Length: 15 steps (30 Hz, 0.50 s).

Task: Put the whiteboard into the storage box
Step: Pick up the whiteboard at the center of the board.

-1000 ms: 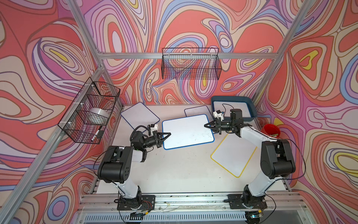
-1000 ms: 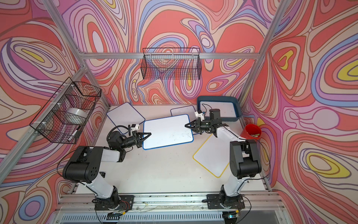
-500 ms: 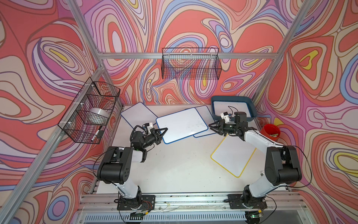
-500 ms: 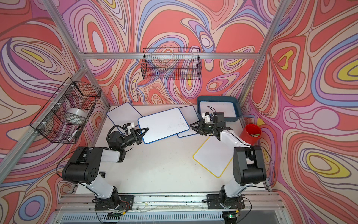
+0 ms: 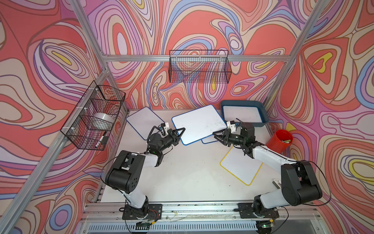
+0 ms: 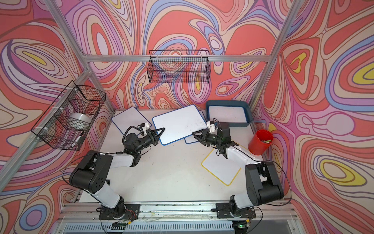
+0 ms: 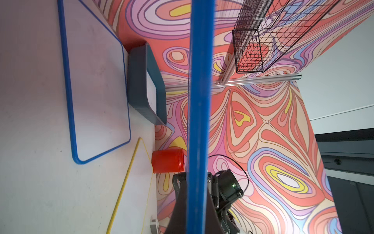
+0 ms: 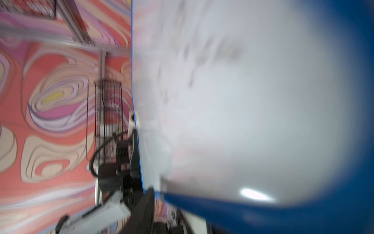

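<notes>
Whiteboard (image 5: 199,123) is clamped at its edge by left gripper (image 5: 180,131), raised beside storage box (image 5: 242,102); right gripper (image 5: 218,138) is spread open, nothing held.

Both top views look steeply down over the table (image 5: 182,172) (nearly identical framing), with the storage box (image 5: 241,103) at one o'clock. The left wrist camera sights edge-on along the whiteboard (image 7: 199,101) toward that box; the right wrist camera sits close against its face, blurred.

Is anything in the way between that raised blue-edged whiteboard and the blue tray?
Nothing visible lies between the whiteboard and the storage box; from above they look adjacent. The open right end effector sits beside the board's right corner.
</notes>
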Motion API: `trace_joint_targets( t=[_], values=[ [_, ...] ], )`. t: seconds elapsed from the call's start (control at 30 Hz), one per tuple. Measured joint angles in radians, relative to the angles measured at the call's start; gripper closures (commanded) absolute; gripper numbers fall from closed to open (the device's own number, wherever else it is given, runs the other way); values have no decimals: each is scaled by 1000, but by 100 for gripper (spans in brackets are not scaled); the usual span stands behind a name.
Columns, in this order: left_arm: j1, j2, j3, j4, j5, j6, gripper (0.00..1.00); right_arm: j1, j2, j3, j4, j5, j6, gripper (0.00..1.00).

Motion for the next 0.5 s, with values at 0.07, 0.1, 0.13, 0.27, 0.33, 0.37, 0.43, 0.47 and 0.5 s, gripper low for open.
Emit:
trace_joint_targets(
  t=[0.07,0.1,0.13,0.27,0.33,0.37,0.43,0.47,0.5],
  values=[
    [-32,16,26,-5,-27,0,100,9,14,-6,72,8,37,58],
    [-48,24,35,-7,-40,0,100,13,25,-10,114,10,59,59],
    [-64,31,40,-9,-51,-2,100,15,34,-12,142,11,76,60],
    [-113,47,44,-11,-122,-8,100,15,64,-32,241,31,128,74],
    [-123,47,44,-20,-153,-14,100,16,83,-50,292,46,121,85],
    [-128,50,43,-28,-172,-38,100,17,91,-56,328,57,126,89],
    [-136,53,37,-25,-202,-72,98,18,101,-60,378,77,152,95],
    [-141,53,36,-21,-211,-80,95,18,101,-64,396,78,161,97],
    [-143,53,35,-18,-215,-84,91,18,101,-68,407,79,163,98]
  ],
)
